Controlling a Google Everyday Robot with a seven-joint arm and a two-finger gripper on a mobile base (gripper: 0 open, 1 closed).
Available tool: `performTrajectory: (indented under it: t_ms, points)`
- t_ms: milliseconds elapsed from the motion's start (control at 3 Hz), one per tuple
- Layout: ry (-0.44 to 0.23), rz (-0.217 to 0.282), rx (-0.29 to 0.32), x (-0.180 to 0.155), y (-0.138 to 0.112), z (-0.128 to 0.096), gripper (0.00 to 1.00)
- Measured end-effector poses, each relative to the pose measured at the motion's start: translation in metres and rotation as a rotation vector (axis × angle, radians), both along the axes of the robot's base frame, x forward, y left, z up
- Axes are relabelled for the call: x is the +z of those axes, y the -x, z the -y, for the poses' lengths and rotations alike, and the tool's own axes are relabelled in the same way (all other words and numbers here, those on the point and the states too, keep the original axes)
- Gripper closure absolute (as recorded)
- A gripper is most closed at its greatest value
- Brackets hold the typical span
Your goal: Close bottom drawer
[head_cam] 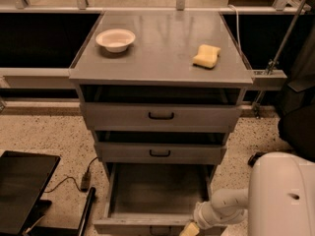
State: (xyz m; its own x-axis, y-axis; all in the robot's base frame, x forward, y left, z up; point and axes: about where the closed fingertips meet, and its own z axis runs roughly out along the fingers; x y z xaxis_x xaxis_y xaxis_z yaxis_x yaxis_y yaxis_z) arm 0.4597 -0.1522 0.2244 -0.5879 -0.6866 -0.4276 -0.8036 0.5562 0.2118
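A white bowl [115,39] stands at the back left of the grey surface [162,58]; a yellow sponge [206,56] lies well apart from it on the right. Below, the top drawer [123,117] and middle drawer [123,153] each carry a small black handle. A flat black panel [22,191] and a thin cable [66,181] lie on the speckled floor [44,134] at left. The pincer [189,229] sits at the bottom edge, right of centre.

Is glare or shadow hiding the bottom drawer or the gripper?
Camera view: the light is warm and dim; soft glare lies on the cabinet top only; the bottom drawer is shaded inside but readable; the gripper, at the drawer's front right, is lit but cut off by the lower frame edge.
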Motion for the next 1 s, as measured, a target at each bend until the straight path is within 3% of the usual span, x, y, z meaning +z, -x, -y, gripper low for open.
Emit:
performTrajectory:
  t_ms: [333, 667, 1000]
  points:
    - [0.046, 0.116, -0.023, 0.052, -0.002, -0.009, 0.00]
    - [0.077, 0.135, -0.057, 0.058, 0.046, -0.013, 0.00]
    - [0.070, 0.076, -0.054, 0.025, 0.125, 0.001, 0.00]
